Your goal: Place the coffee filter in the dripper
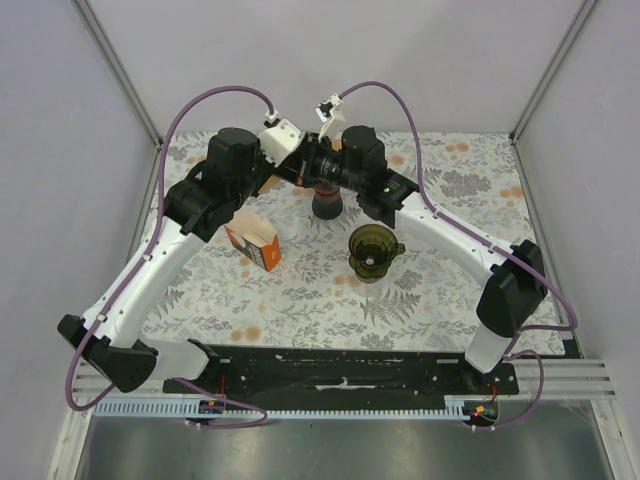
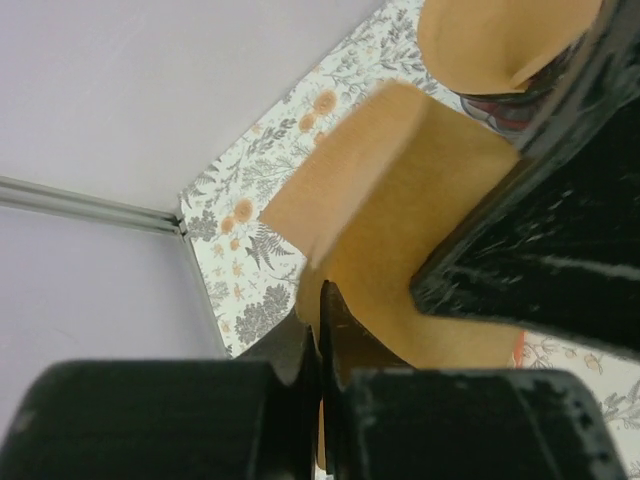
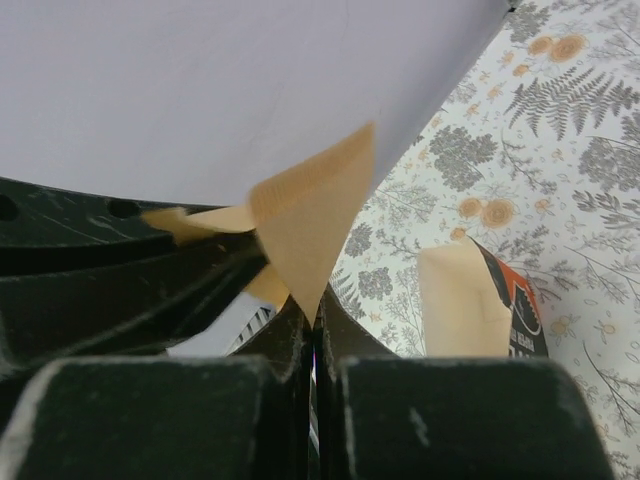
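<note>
The brown paper coffee filter hangs in the air between both grippers, above the back middle of the table. My left gripper is shut on one edge of it. My right gripper is shut on a pointed corner of the coffee filter. In the top view the two grippers meet fingertip to fingertip and the arms hide the filter. The dripper, a dark olive see-through cone, stands upright on the table in front of and to the right of the grippers, with nothing in it.
An orange and white box of filters lies left of the dripper, and its brown contents show in the right wrist view. A small dark cup-like object stands just below the grippers. The floral table cloth ends at grey walls.
</note>
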Available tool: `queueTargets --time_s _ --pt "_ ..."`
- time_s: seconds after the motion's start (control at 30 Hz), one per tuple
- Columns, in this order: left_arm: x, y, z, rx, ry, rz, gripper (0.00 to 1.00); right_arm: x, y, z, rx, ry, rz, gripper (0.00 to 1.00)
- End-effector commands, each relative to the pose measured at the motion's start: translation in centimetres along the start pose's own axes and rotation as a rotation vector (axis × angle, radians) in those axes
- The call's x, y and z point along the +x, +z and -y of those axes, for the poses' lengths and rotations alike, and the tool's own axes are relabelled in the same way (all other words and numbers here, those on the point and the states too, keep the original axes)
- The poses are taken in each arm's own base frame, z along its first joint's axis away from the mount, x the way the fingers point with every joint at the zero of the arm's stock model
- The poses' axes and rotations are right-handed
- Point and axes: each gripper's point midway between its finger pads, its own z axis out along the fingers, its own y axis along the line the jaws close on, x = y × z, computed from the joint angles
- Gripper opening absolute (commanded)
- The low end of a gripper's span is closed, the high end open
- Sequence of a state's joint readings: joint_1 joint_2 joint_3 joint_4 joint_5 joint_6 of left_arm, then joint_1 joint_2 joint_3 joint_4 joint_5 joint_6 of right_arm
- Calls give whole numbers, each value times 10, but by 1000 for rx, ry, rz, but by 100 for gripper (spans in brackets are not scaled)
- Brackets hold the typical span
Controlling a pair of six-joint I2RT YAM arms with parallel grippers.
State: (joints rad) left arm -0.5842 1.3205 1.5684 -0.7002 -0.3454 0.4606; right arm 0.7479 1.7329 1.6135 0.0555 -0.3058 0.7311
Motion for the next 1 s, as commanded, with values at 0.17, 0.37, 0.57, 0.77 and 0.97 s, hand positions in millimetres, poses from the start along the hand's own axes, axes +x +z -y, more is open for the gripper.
queueTargets --time_s 0.17,0.37,0.57,0.77,0.97 --pt "-40 -38 -34 -86 -104 122 2 -40 -13 0 -8 35 143 1" --pt "-41 -32 -10 -4 -114 127 2 -41 -8 -23 -104 36 168 29" --pt "-53 -35 -2 55 -158 164 2 -46 -5 -35 -156 54 212 39" --pt "-63 -42 4 103 -208 195 2 -49 4 -18 -44 90 240 33" --pt "-70 -45 1 100 -217 211 2 -49 10 -11 -26 122 260 15"
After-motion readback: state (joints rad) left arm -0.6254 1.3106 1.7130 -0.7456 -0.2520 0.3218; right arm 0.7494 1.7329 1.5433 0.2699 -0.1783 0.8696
